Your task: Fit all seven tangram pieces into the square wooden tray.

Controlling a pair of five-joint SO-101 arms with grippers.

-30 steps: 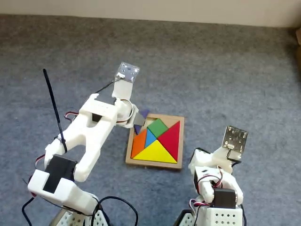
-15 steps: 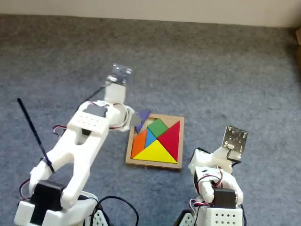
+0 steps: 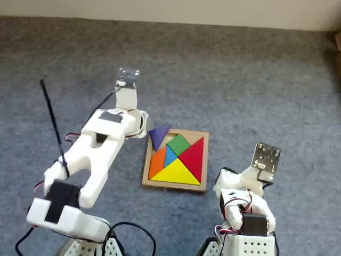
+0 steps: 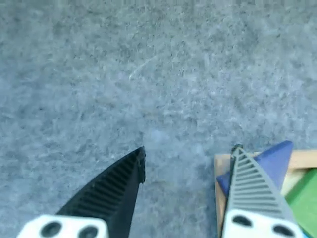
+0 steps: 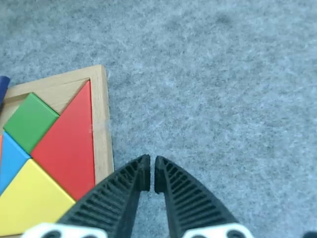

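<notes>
The left end effector [image 4: 188, 150] was spread wide and held nothing. It had already let go at the tray's far left corner, and the arm had since shifted only a little. It now hung over bare grey carpet just beside the tray [image 3: 174, 185], with one fingertip [image 4: 237, 151] over the rim.

The purple triangle [image 3: 159, 134] stayed where it had been released. It lay across that corner with its point aimed into the tray and its broad end over the rim and onto the carpeted counter [image 3: 256, 74]. From the left wrist view it looked propped on the wooden edge, not dropped into the recess.

Inside the tray, the orange [image 3: 156, 161], blue [image 3: 170, 156], green [image 3: 178, 144], red [image 3: 192, 155] and yellow [image 3: 172, 173] pieces lay flat and close together. They had not shifted during the release.

The right end effector [image 5: 150, 173] hung past the tray's near right corner, its fingers pressed almost together around nothing. That arm had not moved.

The release probably did not finish the job. The triangle was at the far left corner, but it appeared to ride on the rim, so it likely needed a nudge or a fresh grasp to slide it inward and let it settle. I could not tell from the overhead view whether the open corner matched its shape.
</notes>
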